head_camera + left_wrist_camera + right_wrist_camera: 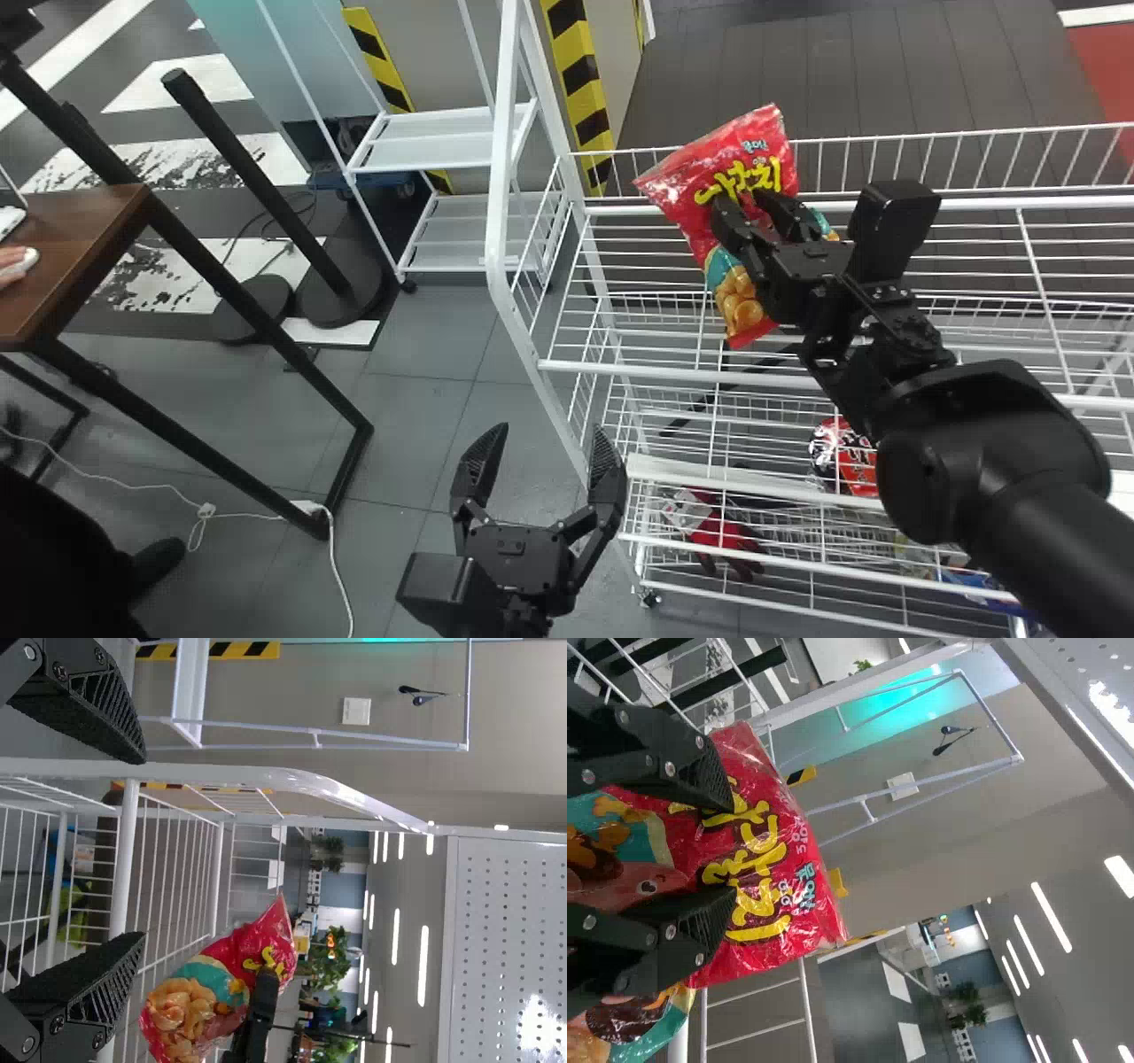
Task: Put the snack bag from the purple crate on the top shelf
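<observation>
Over the upper wire tier of the white rack, the red snack bag hangs tilted, with my right gripper shut on its middle. The right wrist view has the bag bulging between the two fingers of the right gripper. My left gripper stays low beside the rack's left end, open and holding nothing. In the left wrist view, the left gripper has its fingers wide apart, and the snack bag appears beyond them.
The rack's left end frame rises between the bag and a white shelf cart. Lower tiers hold a red and black packet and a red item. A brown table stands at the far left.
</observation>
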